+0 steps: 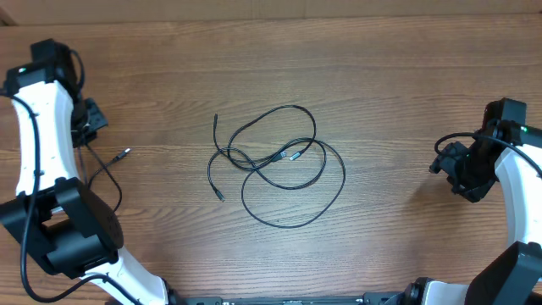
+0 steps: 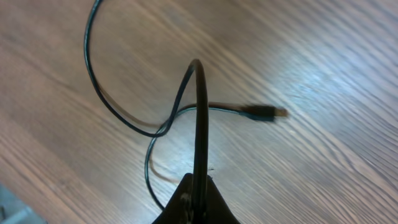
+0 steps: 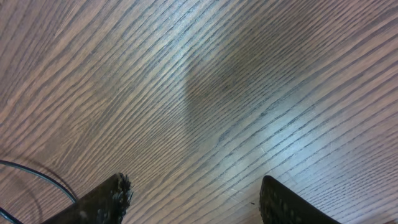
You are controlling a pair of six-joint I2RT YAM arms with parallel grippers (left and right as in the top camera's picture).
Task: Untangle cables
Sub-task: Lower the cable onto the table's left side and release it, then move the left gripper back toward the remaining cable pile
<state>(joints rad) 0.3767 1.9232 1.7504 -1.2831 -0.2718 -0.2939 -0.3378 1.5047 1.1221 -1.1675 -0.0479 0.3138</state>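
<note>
Plan and wrist views of a 2-arm untangling station on a wooden table (image 1: 381, 76). At the far left, the left gripper (image 2: 194, 190) is seen with its jaws pressed together on 1 separate cable (image 2: 200, 124), which arches up out of the closed fingertips and drops back to the tabletop. From there it is carried in a loose curve to a silver-tipped plug (image 1: 124, 153) lying flat on the wood, just right of the left arm. At the centre of the table, well apart from both arms, the tangle of cables (image 1: 279, 158) is laid out as several overlapping black loops, with 2 small plug ends crossing near its middle and 1 large loop spread toward the near right. At the far right, the right gripper (image 3: 199, 199) is held above bare wood, its 2 fingers (image 3: 112, 194) spread wide with nothing between them.
</note>
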